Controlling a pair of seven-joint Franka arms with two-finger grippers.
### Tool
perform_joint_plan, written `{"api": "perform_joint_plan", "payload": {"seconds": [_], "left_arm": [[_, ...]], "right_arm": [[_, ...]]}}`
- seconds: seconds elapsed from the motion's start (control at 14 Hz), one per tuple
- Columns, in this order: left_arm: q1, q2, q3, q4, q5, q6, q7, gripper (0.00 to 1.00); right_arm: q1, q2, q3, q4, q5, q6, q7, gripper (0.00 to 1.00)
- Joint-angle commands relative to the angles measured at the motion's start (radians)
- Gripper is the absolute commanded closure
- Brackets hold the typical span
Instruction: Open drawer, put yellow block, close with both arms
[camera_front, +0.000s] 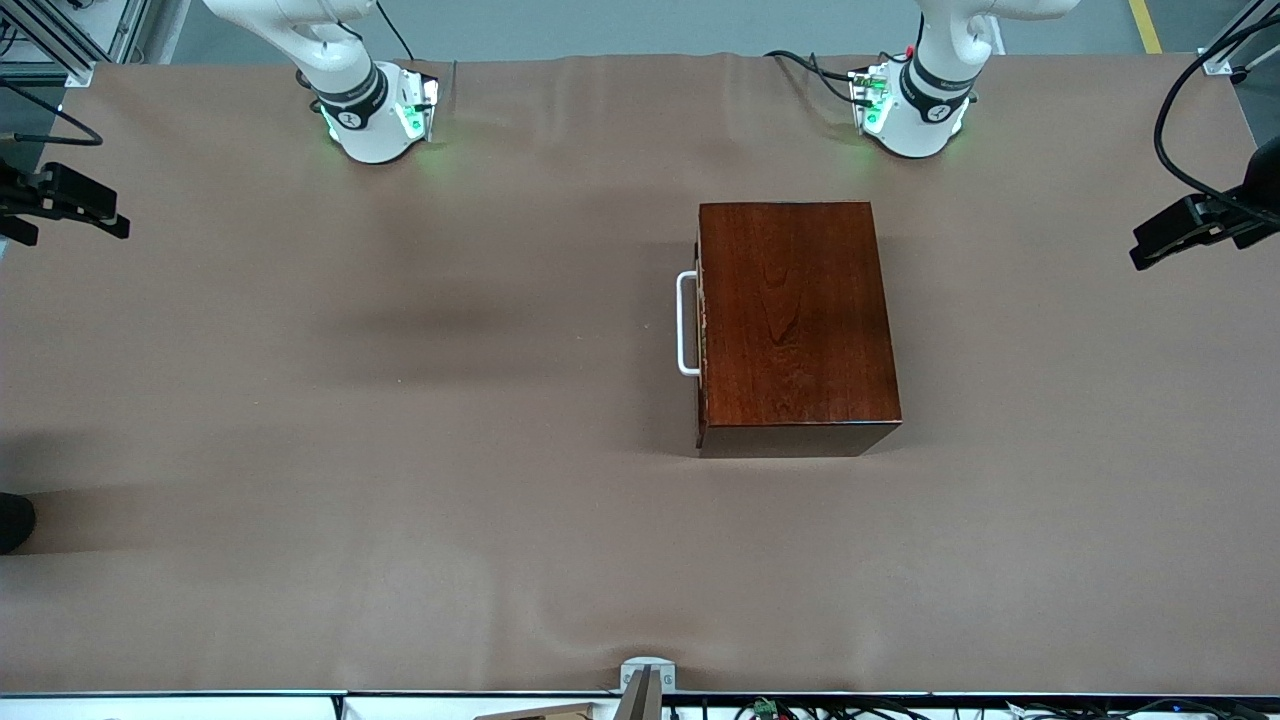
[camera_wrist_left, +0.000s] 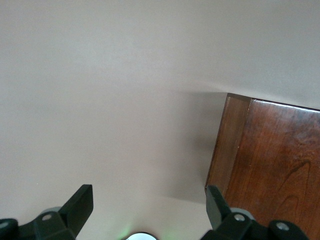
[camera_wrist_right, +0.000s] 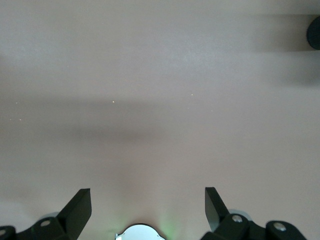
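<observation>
Two white arms rise from green-lit bases along the desk's edge farthest from the front camera, the right arm (camera_front: 350, 90) and the left arm (camera_front: 925, 85), and both go straight up out of that view. Each wrist camera looks down from high above the brown cloth.

The left gripper (camera_wrist_left: 150, 207) hangs over the desk (camera_front: 400, 400) just beside a corner of the wooden box (camera_front: 795, 325); its black fingers (camera_wrist_left: 80, 202) stand wide apart with nothing between them. The right gripper (camera_wrist_right: 147, 206) hangs over bare cloth toward the right arm's end of the desk, its fingers (camera_wrist_right: 77, 205) likewise spread wide and holding nothing.

The glossy reddish-brown box sits on the desk toward the left arm's end, nearer the front camera than the left arm's base. The drawer (camera_front: 702, 320) is pushed fully in, its front flush with the box face that looks toward the right arm's end. Its white U-shaped handle (camera_front: 686, 323) juts out from that face, untouched by either gripper.
</observation>
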Motion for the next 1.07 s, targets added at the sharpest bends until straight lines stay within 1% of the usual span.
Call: {"api": "perform_joint_plan", "payload": {"seconds": [0.0, 0.28, 0.36, 0.43, 0.5, 0.57, 0.64, 0.71, 0.85, 1.0], "left_arm": [[0.010, -0.028, -0.007, -0.035, -0.012, 0.018, 0.023, 0.00], [0.010, -0.057, -0.010, -0.098, -0.009, 0.053, 0.032, 0.00], [0.010, -0.078, -0.011, -0.138, -0.010, 0.080, 0.043, 0.00], [0.017, -0.123, -0.019, -0.216, -0.015, 0.122, 0.046, 0.00], [0.061, -0.170, -0.054, -0.295, -0.021, 0.154, 0.051, 0.00], [0.098, -0.204, -0.115, -0.355, -0.024, 0.179, 0.052, 0.00], [0.108, -0.238, -0.135, -0.400, -0.023, 0.186, 0.052, 0.00], [0.108, -0.258, -0.140, -0.428, -0.023, 0.187, 0.054, 0.00], [0.097, -0.284, -0.140, -0.443, -0.023, 0.174, 0.054, 0.00], [0.076, -0.283, -0.134, -0.401, -0.023, 0.124, 0.060, 0.00]], "right_arm": [[-0.009, -0.032, 0.009, -0.031, -0.008, 0.008, -0.009, 0.00], [-0.012, -0.031, 0.009, -0.033, -0.008, 0.008, -0.007, 0.00], [-0.012, -0.032, 0.009, -0.033, -0.008, 0.008, -0.009, 0.00], [-0.009, -0.032, 0.009, -0.031, -0.008, 0.008, -0.007, 0.00], [-0.008, -0.032, 0.009, -0.031, -0.008, 0.008, -0.009, 0.00], [-0.008, -0.032, 0.009, -0.031, -0.008, 0.008, -0.009, 0.00], [-0.008, -0.032, 0.009, -0.031, -0.008, 0.009, -0.009, 0.00], [-0.009, -0.032, 0.009, -0.031, -0.008, 0.009, -0.009, 0.00], [-0.011, -0.032, 0.011, -0.033, -0.008, 0.009, -0.007, 0.00], [-0.011, -0.032, 0.009, -0.033, -0.007, 0.008, -0.007, 0.00]]}}
